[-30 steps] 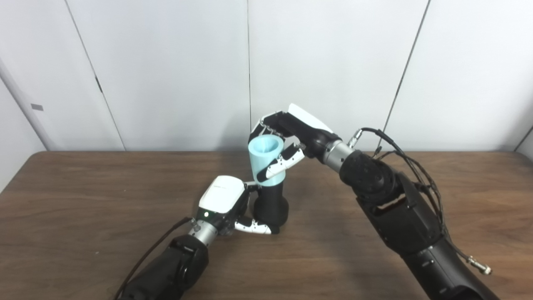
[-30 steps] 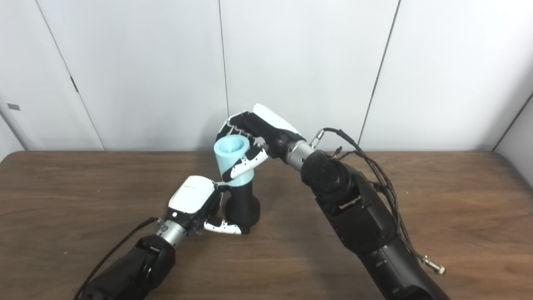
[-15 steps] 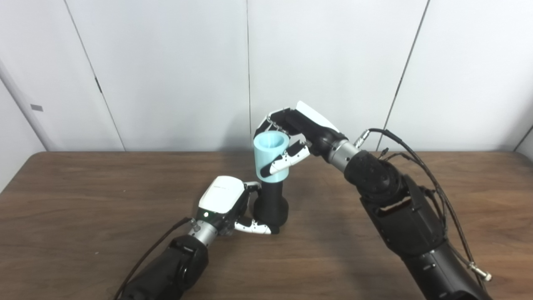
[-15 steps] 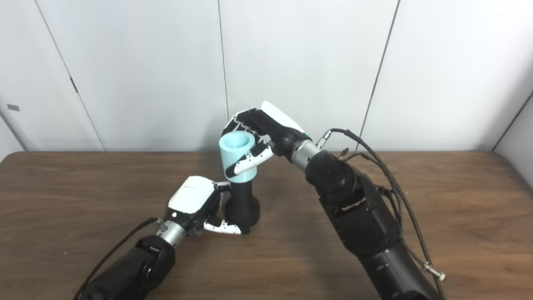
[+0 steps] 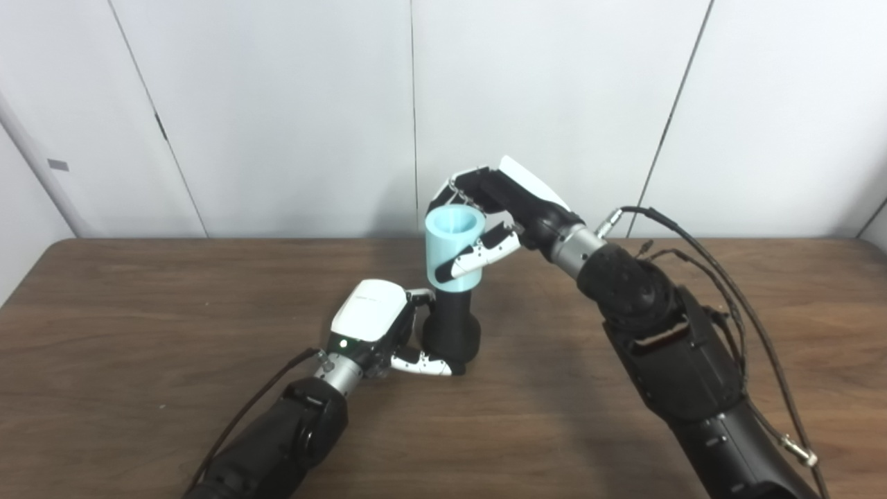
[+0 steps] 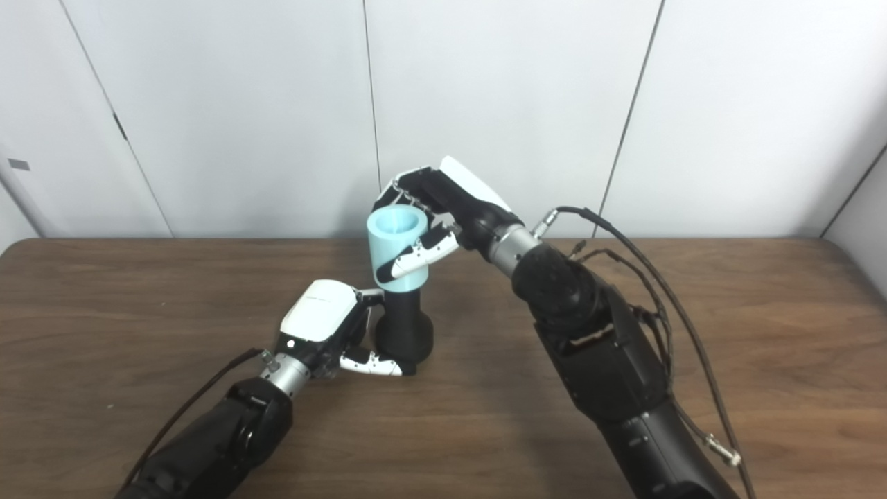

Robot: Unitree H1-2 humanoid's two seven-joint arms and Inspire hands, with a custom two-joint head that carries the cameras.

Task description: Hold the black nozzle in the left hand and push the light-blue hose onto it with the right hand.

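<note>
Lower left of centre: the left hand [image 5: 371,324] is gripping the flared base of the black nozzle [image 5: 452,331], fingers wrapped round it and the thumb lying along the table at its front. The nozzle is standing upright on the wooden table [image 5: 138,326], just left of frame centre.

Centre: the light-blue hose [image 5: 454,246], a short wide sleeve with its open mouth facing up, is sitting over the top of the nozzle stem. The right hand [image 5: 495,218] is clasping it from the upper right, fingers curled behind the rim and the thumb across its front wall.

Change noted: against the picture of a second ago the whole scene is sitting slightly higher and shifted (camera movement accounts for part of this). Beyond that, the right wrist is now standing further to the right, and the sleeve, tilted before, is reading closer to upright and in line with the stem. Judgement: the hose is being squared up on the nozzle, and seating is partial, since much black stem is showing below the sleeve.

Right: the right forearm is crossing the table diagonally, cables trailing. Open tabletop is lying on both sides, the far edge and wall close behind the right hand. Room for pressing downward is looking unobstructed.
</note>
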